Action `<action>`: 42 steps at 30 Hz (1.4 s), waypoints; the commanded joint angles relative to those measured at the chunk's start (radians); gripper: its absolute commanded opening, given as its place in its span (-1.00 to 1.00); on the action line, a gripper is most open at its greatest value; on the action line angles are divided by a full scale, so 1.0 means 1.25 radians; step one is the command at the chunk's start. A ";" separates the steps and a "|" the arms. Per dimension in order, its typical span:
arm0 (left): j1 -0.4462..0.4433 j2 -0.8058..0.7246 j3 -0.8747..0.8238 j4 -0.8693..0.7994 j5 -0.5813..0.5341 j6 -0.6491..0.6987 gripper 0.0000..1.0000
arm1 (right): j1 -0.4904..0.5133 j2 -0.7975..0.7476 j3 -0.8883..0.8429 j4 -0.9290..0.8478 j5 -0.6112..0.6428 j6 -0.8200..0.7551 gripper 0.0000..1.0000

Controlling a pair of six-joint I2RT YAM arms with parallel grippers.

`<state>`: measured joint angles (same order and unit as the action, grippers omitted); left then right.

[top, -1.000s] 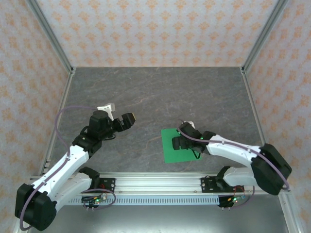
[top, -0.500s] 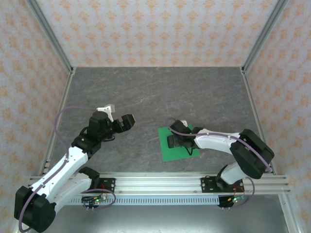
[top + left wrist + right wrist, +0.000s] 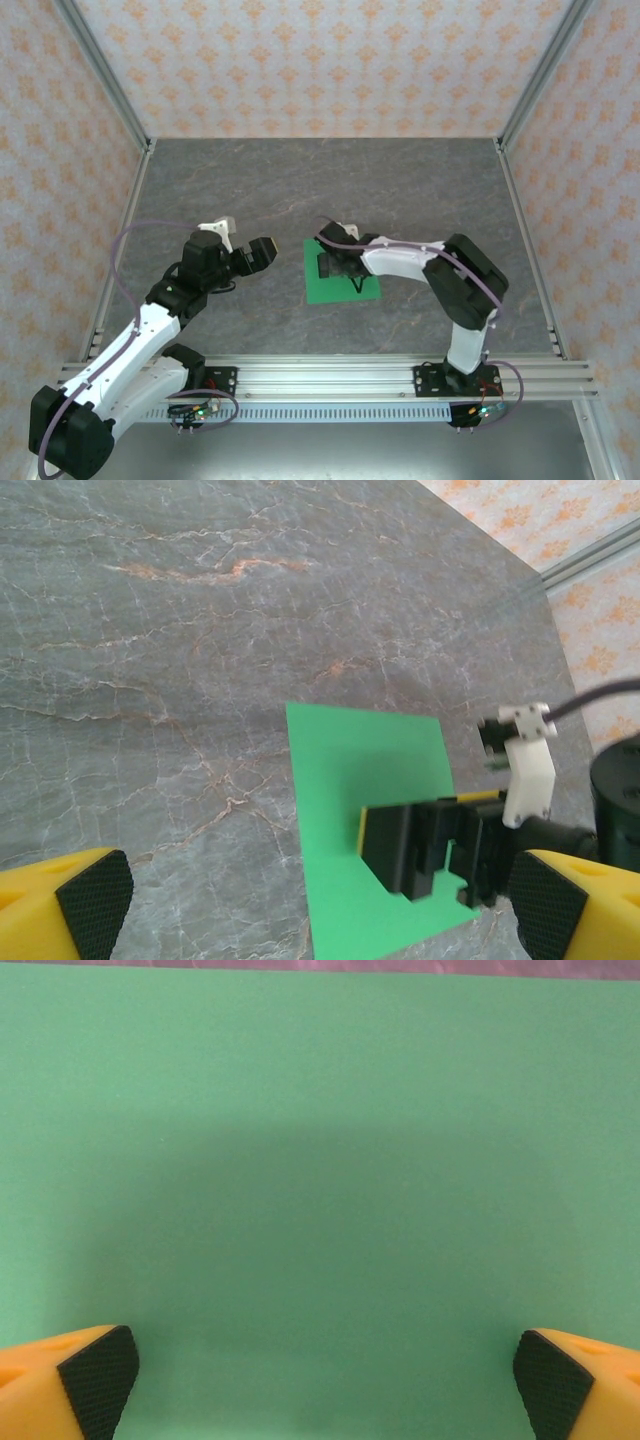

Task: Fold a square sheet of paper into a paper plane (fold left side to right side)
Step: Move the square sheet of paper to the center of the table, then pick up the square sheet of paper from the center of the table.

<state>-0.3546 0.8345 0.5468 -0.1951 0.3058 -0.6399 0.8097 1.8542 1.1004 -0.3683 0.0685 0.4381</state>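
Note:
The square sheet of paper [image 3: 345,292] is bright green and lies flat on the grey table, just right of centre. My right gripper [image 3: 335,265] is low over the sheet, open, with its fingers spread across the paper. In the right wrist view the green sheet [image 3: 320,1160] spans the frame between the fingertips of the right gripper [image 3: 325,1375]. My left gripper [image 3: 243,238] hovers open to the left of the sheet, apart from it. From the left wrist the sheet [image 3: 370,770] shows ahead, with the right gripper [image 3: 420,850] on its near part.
The grey marbled table [image 3: 400,190] stretches behind and to the right of the sheet. Patterned walls and metal posts [image 3: 105,75] close three sides. An aluminium rail [image 3: 330,375] with the arm bases runs along the near edge.
The right gripper has moved left and further from the bases, and the green sheet has slid along with it. The left arm has hardly moved.

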 commanded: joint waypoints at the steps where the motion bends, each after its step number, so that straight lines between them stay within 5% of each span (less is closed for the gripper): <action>1: -0.006 -0.006 0.018 -0.022 -0.021 -0.008 0.99 | 0.007 0.067 0.042 -0.019 -0.012 0.046 0.99; 7: -0.006 0.028 0.024 -0.006 0.016 -0.027 0.99 | 0.008 -0.005 0.049 0.012 -0.018 0.031 0.99; 11: -0.007 0.126 0.057 0.039 0.116 -0.050 0.90 | -0.002 -0.096 0.039 0.019 -0.032 -0.053 0.99; 20: -0.114 0.382 0.156 0.125 0.213 -0.120 0.70 | -0.148 -0.084 0.045 -0.015 -0.094 -0.153 0.99; 28: -0.193 0.528 0.202 0.156 0.166 -0.143 0.68 | -0.184 0.034 0.129 -0.046 -0.100 -0.160 1.00; 42: -0.201 0.613 0.180 0.174 0.150 -0.158 0.68 | -0.165 0.048 0.085 -0.043 -0.145 -0.108 0.97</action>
<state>-0.6006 1.5875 0.7712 -0.0105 0.5159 -0.8227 0.5869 1.9163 1.2285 -0.3977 -0.1059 0.2840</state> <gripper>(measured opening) 0.840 0.986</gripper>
